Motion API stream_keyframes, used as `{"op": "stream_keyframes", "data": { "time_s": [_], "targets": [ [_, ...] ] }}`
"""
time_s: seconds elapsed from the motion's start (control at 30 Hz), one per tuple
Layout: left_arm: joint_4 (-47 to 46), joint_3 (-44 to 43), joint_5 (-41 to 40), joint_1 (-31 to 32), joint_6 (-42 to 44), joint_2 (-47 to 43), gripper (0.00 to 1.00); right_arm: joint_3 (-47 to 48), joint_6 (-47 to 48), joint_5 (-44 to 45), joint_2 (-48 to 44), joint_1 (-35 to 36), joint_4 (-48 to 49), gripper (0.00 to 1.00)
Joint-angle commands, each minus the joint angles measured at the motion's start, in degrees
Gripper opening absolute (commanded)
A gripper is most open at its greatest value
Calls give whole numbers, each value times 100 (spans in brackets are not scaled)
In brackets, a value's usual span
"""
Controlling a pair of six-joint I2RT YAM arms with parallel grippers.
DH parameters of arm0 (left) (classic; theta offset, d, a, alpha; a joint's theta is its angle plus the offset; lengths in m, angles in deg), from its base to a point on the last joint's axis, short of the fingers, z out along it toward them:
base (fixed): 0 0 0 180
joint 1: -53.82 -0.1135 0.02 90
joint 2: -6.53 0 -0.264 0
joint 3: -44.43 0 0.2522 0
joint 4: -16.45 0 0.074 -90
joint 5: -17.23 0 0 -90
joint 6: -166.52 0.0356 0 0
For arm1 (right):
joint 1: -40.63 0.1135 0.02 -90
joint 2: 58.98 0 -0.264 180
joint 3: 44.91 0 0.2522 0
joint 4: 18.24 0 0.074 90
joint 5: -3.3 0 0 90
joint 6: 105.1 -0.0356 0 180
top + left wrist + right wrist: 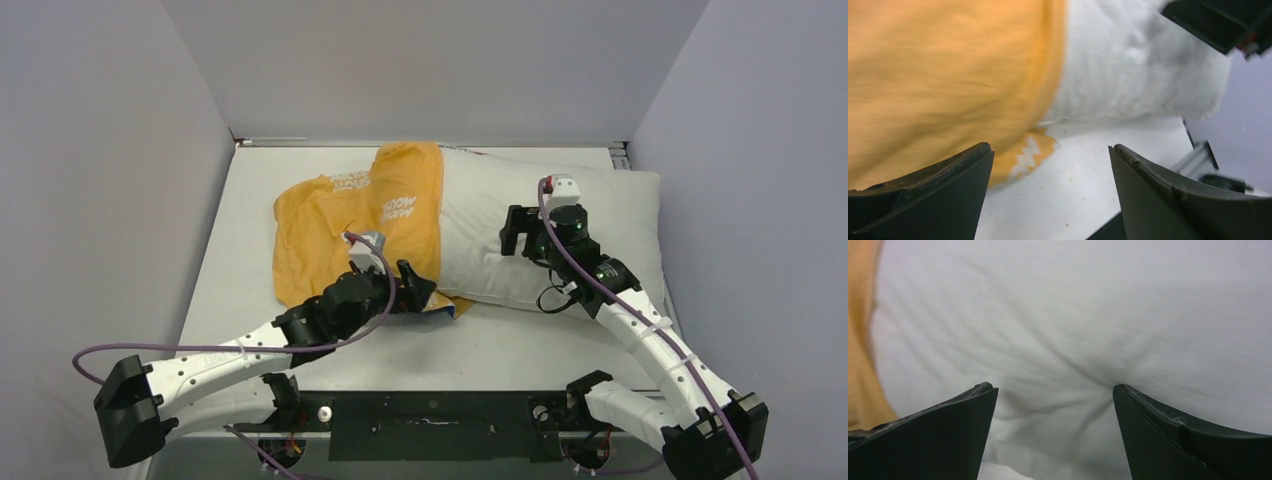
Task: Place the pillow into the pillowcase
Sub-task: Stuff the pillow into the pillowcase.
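Left gripper (417,283), fingers apart and empty, sits at the 5 o'clock corner of the pillowcase (335,215). Right gripper (513,232), likewise spread, is over the pillow (610,210), whose 9 o'clock end lies inside the pillowcase, far across the counter (500,345).

The pillow (560,225) lies across the far right of my table (500,345) — plump, off-white, its plain fabric puckered into soft creases that run toward one dimple. Its right part lies bare. Its left end sits inside the pillowcase (350,215), whose open edge crosses the pillow from far side to near. The pillowcase lies orange-yellow face up, rumpled, with white lettering on it, and spreads out to my left of the pillow. At its near edge a small corner pokes out onto the table — a sliver of blue shows there.
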Motion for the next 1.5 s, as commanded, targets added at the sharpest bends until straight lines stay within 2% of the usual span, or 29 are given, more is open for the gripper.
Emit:
{"op": "stream_keyframes", "data": {
  "time_s": [0.0,0.13,0.2,0.27,0.33,0.4,0.5,0.63,0.77,0.87,0.97,1.03,1.1,1.17,1.27,1.33,1.4,1.47],
  "targets": [
    [1000,79,47,-896,-815,-399,89,-20,-38,1015,266,-704,-413,90],
    [1089,-40,771,-1619,-853,-299,89,-375,-13,279,806,-1311,-110,92],
    [921,-56,1230,-1990,-860,-92,88,-408,49,-360,1085,-1406,-99,99],
    [322,34,1678,-2290,-849,179,88,-411,103,-989,1284,-1407,-121,77],
    [-334,81,2088,-2515,-819,464,86,-422,62,-1704,1419,-1402,-142,43],
    [-595,-32,2359,-2710,-697,777,85,-443,-70,-2412,1486,-1249,-125,24],
    [-921,-303,2715,-3105,-456,1275,83,-207,-356,-2531,1554,-493,-342,12],
    [-1412,-807,3378,-3874,-366,2099,81,-229,-1188,-2817,1430,577,34,10],
    [-1249,-1991,3957,-4308,-48,3145,80,-446,-2106,-2860,1322,1574,857,10],
    [-795,-3035,4177,-4343,183,3891,80,-575,-2783,-2933,1433,2325,1734,11],
    [-250,-3908,4292,-4352,349,4397,80,-468,-3141,-3061,1652,2761,2530,14],
    [192,-4390,4098,-4356,610,4447,82,56,-2677,-2871,1761,2825,1961,29],
    [779,-4646,3828,-4361,871,4297,84,630,-2082,-2198,1665,2794,845,48],
    [1163,-4635,3564,-4361,1062,3985,86,1150,-1534,-1117,1441,2647,-164,68],
    [1421,-4272,3225,-4361,1088,3353,88,1791,-997,658,1195,2283,-1550,91],
    [1565,-3946,3059,-4361,1039,2880,88,1974,-762,1588,1077,1951,-2058,99],
    [1658,-3545,2967,-4352,906,2380,89,1906,-634,2356,926,1582,-2279,91],
    [1588,-3026,2999,-4331,684,1878,90,1619,-554,2822,753,1225,-2196,90]
  ]
}}
